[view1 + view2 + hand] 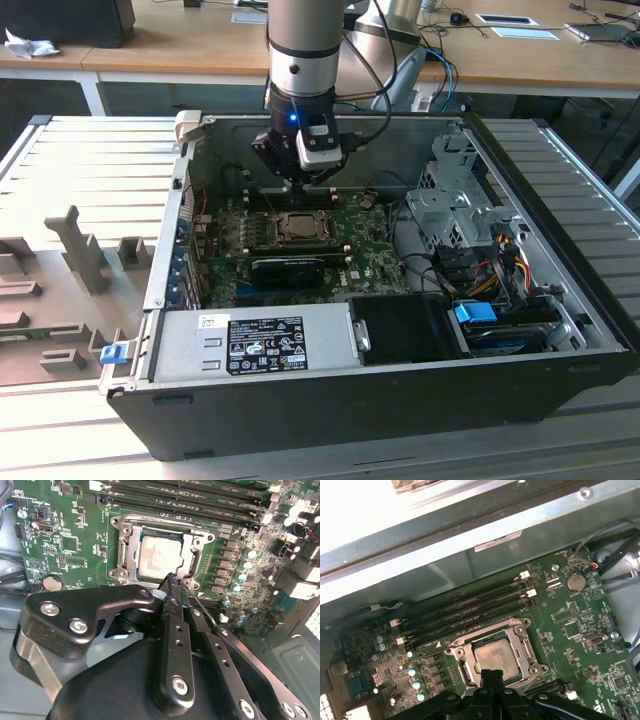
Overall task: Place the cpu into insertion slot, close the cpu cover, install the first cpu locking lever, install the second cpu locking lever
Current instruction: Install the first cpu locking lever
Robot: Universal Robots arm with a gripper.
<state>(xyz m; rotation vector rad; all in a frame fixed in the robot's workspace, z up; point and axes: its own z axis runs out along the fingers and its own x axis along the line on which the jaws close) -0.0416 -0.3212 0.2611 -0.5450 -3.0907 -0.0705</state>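
Gripper [172, 580] fingers are together, tips meeting in a narrow point w/ nothing seen between them. In both wrist views [493, 674] that point sits at the edge of the insertion slot [200, 539], on the side nearest the arm, just beside the cpu [159, 557] but not on its face. A thin metal rod [201, 609] runs away from the tips alongside the fingers; prob. a locking lever, tho I can't tell whether the tips touch it.

Cpu lies flat in the slot, pale face up; cpu cover [129, 550] looks down around it, window framing the chip. So steps 1 and 2 read as done and lever work looks like the step in hand; can't tell whether either lever is latched.

In the exterior view the gripper [300, 183] hangs straight down over the slot, cpu [298, 228] just below it.

Outward: memory slots [190, 500] run along the side of the socket away from the fingers; green motherboard [75, 545] all round; coin battery [52, 583] off to one side. A long black card [285, 268] lies nearer the exterior camera than the socket, the power supply [185, 345] nearer again; all of it sits inside the open computer case [330, 420].

Judgement on the lever step: it needs closed tips set squarely on a v. thin rod, pressed down and sideways under its catch; a slip would land the tips on the cover or on board parts close by, so it calls for small, steady travel and firm contact.
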